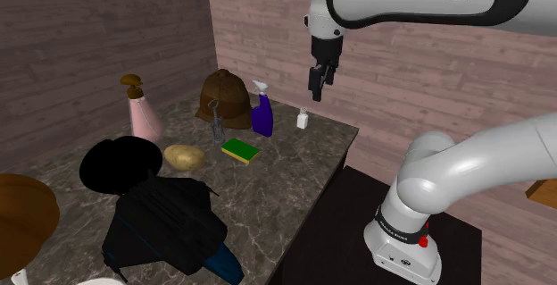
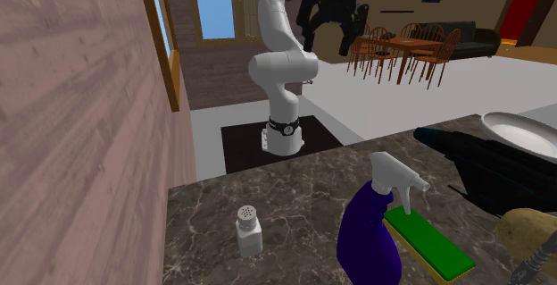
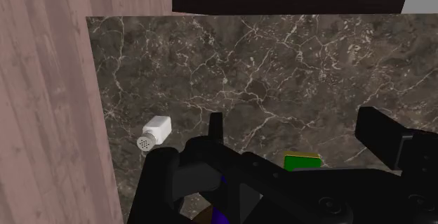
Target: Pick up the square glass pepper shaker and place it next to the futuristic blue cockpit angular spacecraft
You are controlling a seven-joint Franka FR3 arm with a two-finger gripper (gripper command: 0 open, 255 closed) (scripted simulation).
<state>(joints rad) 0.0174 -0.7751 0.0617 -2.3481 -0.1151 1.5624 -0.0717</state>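
Observation:
The pepper shaker (image 1: 303, 120) is a small white square block with a perforated cap. It stands upright on the dark marble counter (image 1: 295, 163) close to the plank wall, also seen as the shaker (image 2: 248, 230) and the shaker (image 3: 156, 133). The spacecraft (image 1: 165, 225) is a black angular hull with a blue nose, lying at the counter's near end; its nose shows as the spacecraft (image 2: 473, 158). My gripper (image 1: 320, 82) hangs open high above the counter, a little to the shaker's right in the shoulder view. The gripper (image 2: 332, 20) and gripper (image 3: 295, 128) hold nothing.
A purple spray bottle (image 1: 261, 113), a green sponge (image 1: 240, 150), a brown hat (image 1: 223, 96), a potato (image 1: 184, 156), a pink bottle (image 1: 141, 115) and a black round object (image 1: 112, 165) crowd the counter between shaker and spacecraft. A white plate (image 2: 522, 131) sits beyond the spacecraft.

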